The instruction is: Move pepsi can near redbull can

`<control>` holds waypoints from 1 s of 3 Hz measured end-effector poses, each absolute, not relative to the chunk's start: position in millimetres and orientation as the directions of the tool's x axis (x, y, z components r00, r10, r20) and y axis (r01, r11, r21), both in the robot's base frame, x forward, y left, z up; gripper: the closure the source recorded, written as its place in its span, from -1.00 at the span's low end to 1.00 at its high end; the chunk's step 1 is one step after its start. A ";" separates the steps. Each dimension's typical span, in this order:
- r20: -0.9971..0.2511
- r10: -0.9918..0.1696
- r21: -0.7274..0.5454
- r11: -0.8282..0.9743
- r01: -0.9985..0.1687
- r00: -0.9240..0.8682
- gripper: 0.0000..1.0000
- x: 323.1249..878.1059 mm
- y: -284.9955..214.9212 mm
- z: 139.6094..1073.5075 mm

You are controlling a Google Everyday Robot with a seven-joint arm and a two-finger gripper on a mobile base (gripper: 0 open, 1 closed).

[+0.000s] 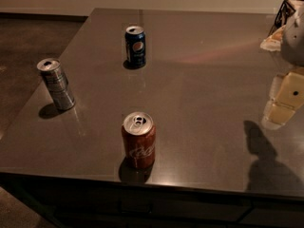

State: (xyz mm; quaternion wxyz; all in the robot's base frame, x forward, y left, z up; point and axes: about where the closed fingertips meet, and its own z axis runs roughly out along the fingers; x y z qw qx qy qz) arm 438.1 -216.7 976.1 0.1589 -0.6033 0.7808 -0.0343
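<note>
The reach is not yet begun. My gripper (297, 34) sits at the table's (204, 80) 2 o'clock edge; open or closed, I cannot tell. The pepsi can (135, 45) stands at 11 o'clock, well apart from the redbull can (56, 84) at 9 o'clock. Next I must reach across and grasp it.

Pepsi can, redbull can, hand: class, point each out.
Pepsi can (135, 47): camera view, blue side.
Redbull can (58, 85): camera view, banded side.
Hand (285, 101): camera view, right edge, pale body.
</note>
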 end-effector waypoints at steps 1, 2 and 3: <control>-0.207 -0.953 -0.246 0.270 -0.931 -0.221 -1.00 438.1 -216.7 976.2; -0.233 -0.942 -0.214 0.292 -0.932 -0.242 -1.00 453.5 -208.6 972.1; -0.254 -0.933 -0.190 0.305 -0.933 -0.254 -1.00 468.8 -199.8 967.2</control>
